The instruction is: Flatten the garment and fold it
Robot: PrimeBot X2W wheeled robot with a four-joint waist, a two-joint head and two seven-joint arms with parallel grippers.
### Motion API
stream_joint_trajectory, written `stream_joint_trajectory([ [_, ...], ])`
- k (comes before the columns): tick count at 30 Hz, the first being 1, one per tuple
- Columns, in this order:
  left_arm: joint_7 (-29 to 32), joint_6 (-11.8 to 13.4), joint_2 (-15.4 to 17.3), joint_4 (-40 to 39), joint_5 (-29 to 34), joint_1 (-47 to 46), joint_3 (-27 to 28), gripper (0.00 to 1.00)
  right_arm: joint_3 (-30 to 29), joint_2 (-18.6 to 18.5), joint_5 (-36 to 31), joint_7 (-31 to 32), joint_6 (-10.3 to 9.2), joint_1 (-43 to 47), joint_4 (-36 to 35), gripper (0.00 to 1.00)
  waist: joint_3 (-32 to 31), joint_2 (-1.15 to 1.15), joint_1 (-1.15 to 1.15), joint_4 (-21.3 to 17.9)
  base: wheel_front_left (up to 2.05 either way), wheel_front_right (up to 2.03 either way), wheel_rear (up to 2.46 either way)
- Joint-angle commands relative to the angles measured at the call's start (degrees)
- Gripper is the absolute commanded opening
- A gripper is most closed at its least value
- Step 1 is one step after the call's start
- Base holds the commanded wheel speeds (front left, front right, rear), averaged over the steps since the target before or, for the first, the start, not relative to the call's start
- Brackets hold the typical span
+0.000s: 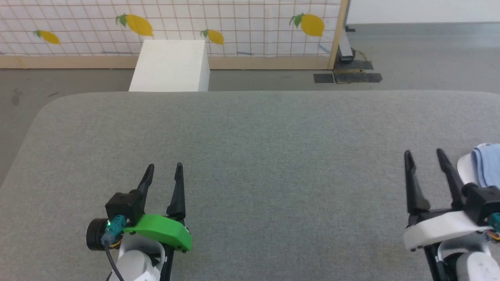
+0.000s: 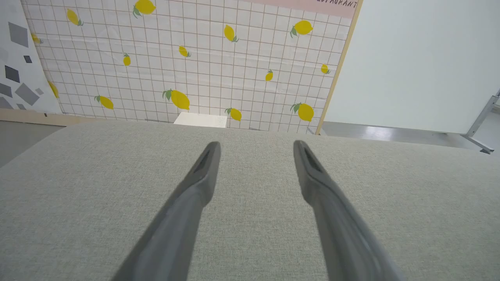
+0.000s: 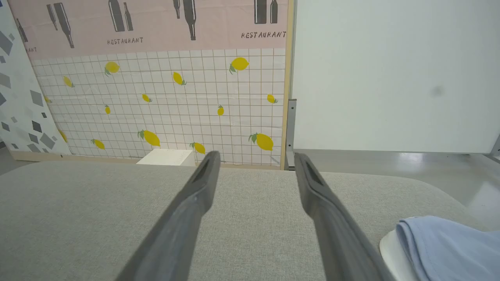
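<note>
The left gripper (image 1: 165, 167) has two long dark fingers. They stand wide apart and hold nothing. The right gripper (image 1: 423, 153) is the same, with its fingers spread and nothing between them. Both point away from the robot, well above the table.

The garment (image 1: 486, 164) is a light blue shirt of soft cloth. It lies in a heap just to the right of the right gripper, close by its right finger. In the right wrist view the garment (image 3: 449, 246) sits low on the right side, with a white part (image 3: 388, 249) tucked under the blue. Most of it runs off the edge, so I cannot tell how it is bunched or if it touches the gripper.

I think it is light and floppy. It will sag and wrinkle when lifted, but it will not break. A good place to pinch is the folded blue edge nearest the right finger, and after that a corner or hem.

The big grey table (image 1: 250, 136) has a flat cloth-like top and round corners. That top may drag at the shirt a little. A wide stretch of it lies ahead of both grippers.

Far past the left gripper's fingertips a white box (image 1: 172, 64) stands on the grey floor (image 1: 410, 50). Behind the box is a wall (image 1: 242, 23) of white squares with yellow lemons.
</note>
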Motion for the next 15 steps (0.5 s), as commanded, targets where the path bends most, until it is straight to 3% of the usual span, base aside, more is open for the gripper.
stream_joint_trajectory([
  [1, -0.26, 0.33, -0.29, 0.1, -0.08, 0.82, -0.28, 1.0, 0.38, 0.47, -0.44, -0.57, -0.09, 1.09, 0.48, 1.0, -0.69, 0.0, 0.0, 1.11, 0.0, 0.0, 0.0],
  [15, -0.26, 0.74, -0.48, 0.24, -0.92, 1.41, -1.48, 1.0, 2.08, 1.7, -1.78, -0.76, -0.09, 3.88, 2.19, 1.0, -0.46, 0.0, 0.0, 2.25, 0.0, 0.0, 0.0],
])
